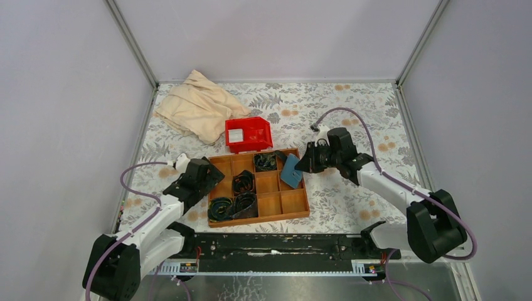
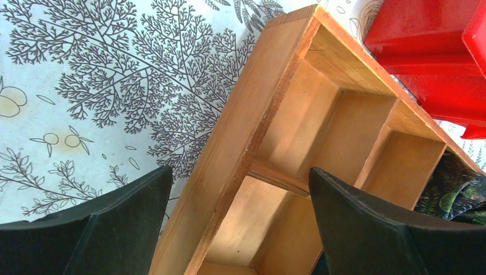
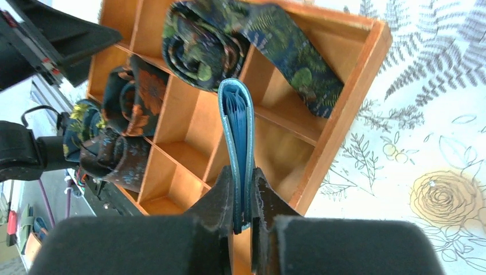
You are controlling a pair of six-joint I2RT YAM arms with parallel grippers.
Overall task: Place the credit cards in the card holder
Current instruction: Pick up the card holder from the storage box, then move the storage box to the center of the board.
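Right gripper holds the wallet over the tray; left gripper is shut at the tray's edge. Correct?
No: the left gripper is open, as the left wrist view shows, at the edge of the tray. The right gripper does hold the wallet over the tray.

Colour and pattern record: counter and contents.
White counter [image 1: 351,106] cover with grey fern-leaf print and tan-orange blossoms; teal-blue card holder [image 3: 238,126], paler blue inner edges; pale grey credit card [image 1: 235,135]; red bin [image 1: 251,146]; orange-brown wooden tray [image 1: 293,202]; rolled ties [image 3: 200,40] dark navy with green fern print, one with orange flowers; beige cloth [image 1: 197,106]; black left claw [image 2: 239,171] and right claw [image 3: 243,192]; purple cables [image 1: 349,109].
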